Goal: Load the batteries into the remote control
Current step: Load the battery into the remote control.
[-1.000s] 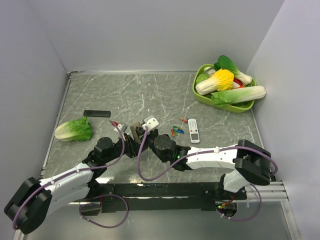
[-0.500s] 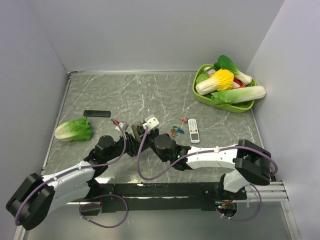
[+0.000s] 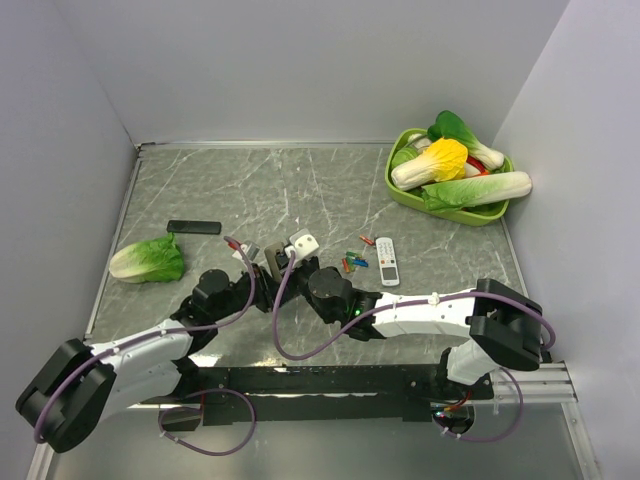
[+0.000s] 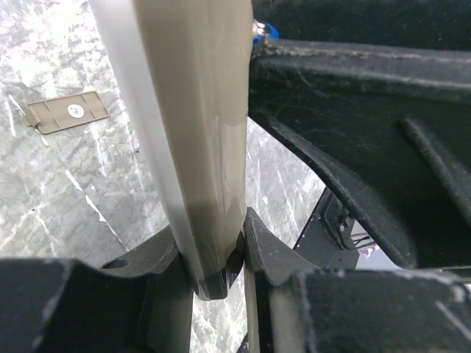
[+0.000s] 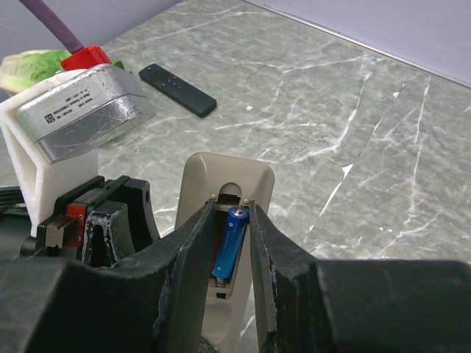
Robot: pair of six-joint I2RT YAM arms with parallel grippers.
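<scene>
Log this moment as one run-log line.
left gripper: shut on remote control | right gripper: straddles blue battery lying in the remote control, contact unclear | spare batteries: loose on table

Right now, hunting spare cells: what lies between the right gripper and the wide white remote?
Several loose batteries lie scattered there, clearest in the top view.

left claw [image 4: 213, 254] shifted slightly forward, remote control [image 4: 193, 110] carried along with it

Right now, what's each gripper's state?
Left gripper: shut on the remote control.
Right gripper: astride the blue battery in the remote control; grip cannot be told.
</scene>
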